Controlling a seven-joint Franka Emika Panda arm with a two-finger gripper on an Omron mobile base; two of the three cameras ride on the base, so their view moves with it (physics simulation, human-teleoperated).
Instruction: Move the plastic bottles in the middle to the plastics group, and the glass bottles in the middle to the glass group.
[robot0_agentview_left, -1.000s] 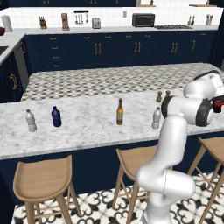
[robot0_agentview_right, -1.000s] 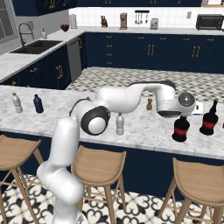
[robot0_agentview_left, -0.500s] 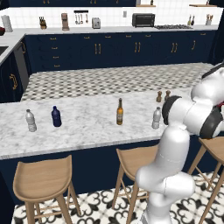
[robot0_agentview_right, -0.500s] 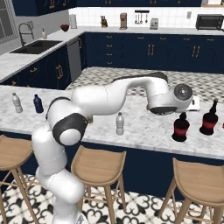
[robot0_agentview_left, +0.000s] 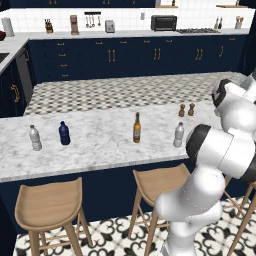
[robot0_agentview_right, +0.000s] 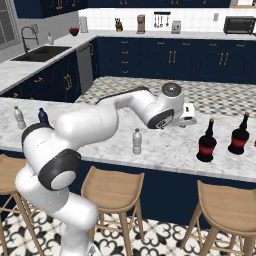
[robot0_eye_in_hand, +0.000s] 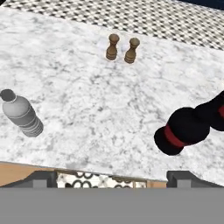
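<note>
Gripper (robot0_eye_in_hand: 112, 177): jaws spread wide, nothing held; drawn back from the counter's right end.
Squat black red-banded glass bottle (robot0_agentview_right: 207, 142): now released beside its twin (robot0_agentview_right: 239, 136); glass group joined.
Small clear plastic water bottle (robot0_eye_in_hand: 20, 113): untouched mid-counter, far from the plastics group (robot0_agentview_left: 49, 136).
Slim amber bottle (robot0_agentview_left: 136, 128): left standing mid-counter.

Two base cameras are looking forward and down from behind the arm's left and right, sharing the marble counter (robot0_agentview_left: 100, 145). The hand camera is hovering close above it, facing its far edge.
</note>
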